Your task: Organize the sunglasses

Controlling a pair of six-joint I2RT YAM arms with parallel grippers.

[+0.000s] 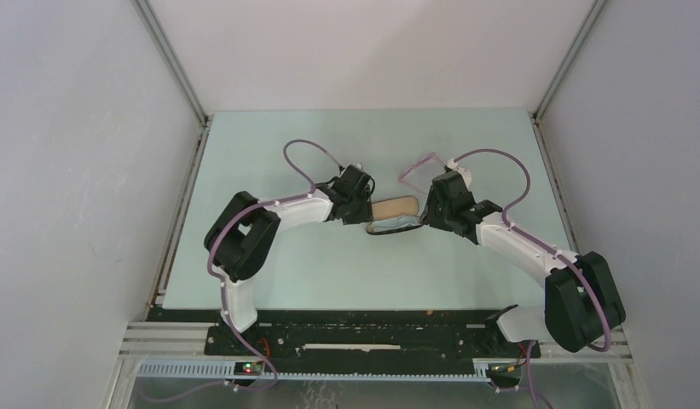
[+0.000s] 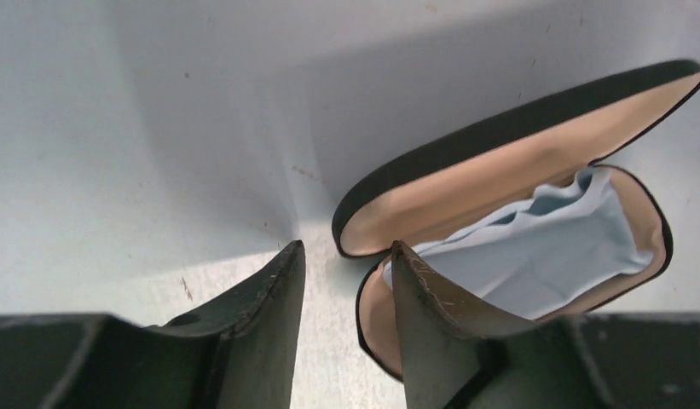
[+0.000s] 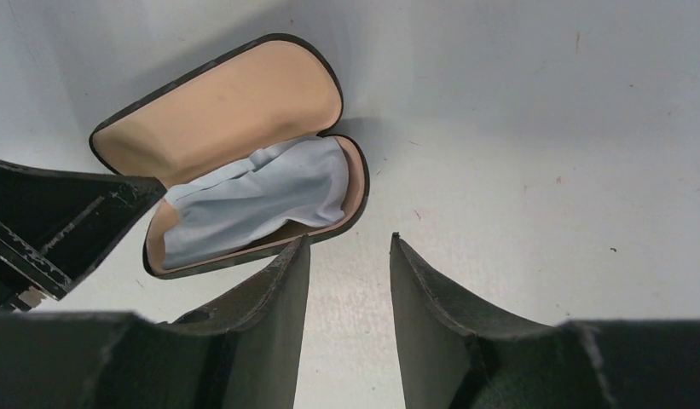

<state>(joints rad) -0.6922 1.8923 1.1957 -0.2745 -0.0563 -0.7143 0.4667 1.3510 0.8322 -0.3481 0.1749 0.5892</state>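
The black case [image 1: 394, 207] lies open mid-table, tan lining up, with a light blue cloth [image 1: 396, 225] in its lower half. A thin pink frame, the sunglasses [image 1: 416, 166], shows on the table just behind my right wrist, partly hidden by it. My left gripper [image 1: 364, 210] is at the case's left end and stands open; in the left wrist view its fingers [image 2: 282, 281] have part of the case's end between them, and one overlaps the case [image 2: 500, 162] and cloth [image 2: 542, 247]. My right gripper [image 1: 429, 214] is open and empty at the case's right end, beside the case [image 3: 235, 102] and cloth [image 3: 252, 200].
White walls enclose the pale green table [image 1: 329, 264] on the left, right and back. Both arms arch inward from their bases at the near edge. My left gripper's finger [image 3: 65, 221] shows at the left of the right wrist view.
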